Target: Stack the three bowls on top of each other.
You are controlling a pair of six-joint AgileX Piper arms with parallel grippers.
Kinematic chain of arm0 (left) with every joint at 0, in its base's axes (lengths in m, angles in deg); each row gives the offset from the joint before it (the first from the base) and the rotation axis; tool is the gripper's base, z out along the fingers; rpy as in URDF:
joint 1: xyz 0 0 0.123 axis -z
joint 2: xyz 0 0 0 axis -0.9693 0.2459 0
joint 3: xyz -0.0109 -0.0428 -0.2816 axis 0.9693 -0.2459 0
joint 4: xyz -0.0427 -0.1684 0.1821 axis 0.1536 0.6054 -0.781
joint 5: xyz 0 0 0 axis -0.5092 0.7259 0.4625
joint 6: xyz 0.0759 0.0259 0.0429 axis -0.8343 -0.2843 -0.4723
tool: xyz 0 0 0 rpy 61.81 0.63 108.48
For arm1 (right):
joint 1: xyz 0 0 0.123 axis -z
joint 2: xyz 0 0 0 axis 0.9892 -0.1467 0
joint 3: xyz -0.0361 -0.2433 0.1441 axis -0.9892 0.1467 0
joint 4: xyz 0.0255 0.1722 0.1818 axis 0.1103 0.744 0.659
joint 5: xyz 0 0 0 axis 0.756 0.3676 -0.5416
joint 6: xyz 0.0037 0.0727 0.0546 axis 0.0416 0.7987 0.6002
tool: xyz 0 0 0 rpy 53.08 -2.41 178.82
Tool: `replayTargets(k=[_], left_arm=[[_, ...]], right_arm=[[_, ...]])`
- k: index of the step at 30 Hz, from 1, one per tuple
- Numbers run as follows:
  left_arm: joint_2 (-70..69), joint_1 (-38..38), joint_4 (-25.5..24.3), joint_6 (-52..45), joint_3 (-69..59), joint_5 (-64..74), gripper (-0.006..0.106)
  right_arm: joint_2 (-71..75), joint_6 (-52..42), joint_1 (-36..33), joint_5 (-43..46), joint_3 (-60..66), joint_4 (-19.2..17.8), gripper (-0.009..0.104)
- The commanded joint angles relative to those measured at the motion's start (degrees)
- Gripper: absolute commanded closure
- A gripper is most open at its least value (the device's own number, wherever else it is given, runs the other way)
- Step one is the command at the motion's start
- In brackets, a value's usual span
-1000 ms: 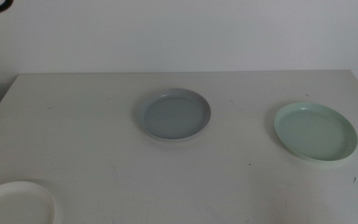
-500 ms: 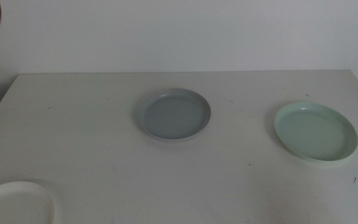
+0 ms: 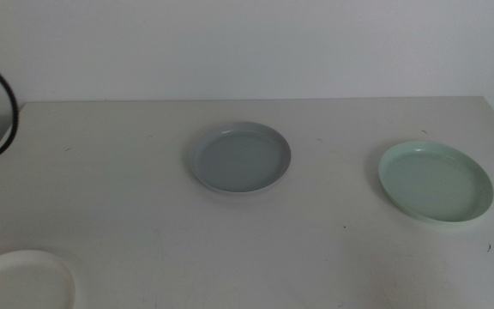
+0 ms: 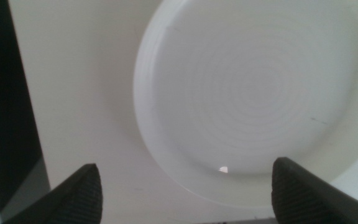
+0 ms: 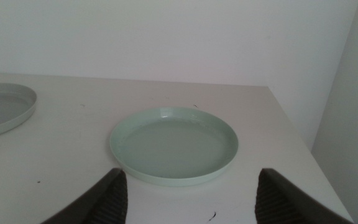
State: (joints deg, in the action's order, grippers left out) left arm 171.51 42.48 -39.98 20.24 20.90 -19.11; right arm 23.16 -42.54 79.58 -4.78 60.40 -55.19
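The left gripper [image 4: 185, 186] hangs directly above the white bowl [image 4: 253, 99], its jaws spread wide and holding nothing; the bowl's near rim lies between the two jaw tips in the left wrist view. The right gripper [image 5: 188, 193] is also wide open and empty, held low over the table and facing the mint green bowl [image 5: 174, 146] from the near side.

In the middle view neither gripper shows. What has changed there over the last second is small: a dark cable [image 3: 3, 120] now loops well into the far left edge of the picture, where a moment ago only a short piece showed in the top corner. That suggests the left arm is shifting its pose over the white bowl [image 3: 20, 279], which sits at the near left corner of the table [image 3: 144, 189].

All three bowls lie where they were, well apart: the grey-blue bowl [image 3: 240, 157] in the middle, the mint green bowl [image 3: 436, 182] at the right. No stacking has begun; the left arm looks set to make the first pickup.
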Motion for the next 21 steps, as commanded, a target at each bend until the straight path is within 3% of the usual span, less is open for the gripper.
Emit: replayTargets(k=[1,21], left_arm=[[0.33,-2.33,2.68,-2.58,0.37,-1.27,-0.005],[13.83,-5.69,1.98,-9.13,0.14,-11.93,-0.005]], right_arm=[[1.57,-0.31,0.27,4.45,-0.31,-0.67,0.043],[1.57,-0.31,0.27,4.45,-0.31,-0.67,0.043]])
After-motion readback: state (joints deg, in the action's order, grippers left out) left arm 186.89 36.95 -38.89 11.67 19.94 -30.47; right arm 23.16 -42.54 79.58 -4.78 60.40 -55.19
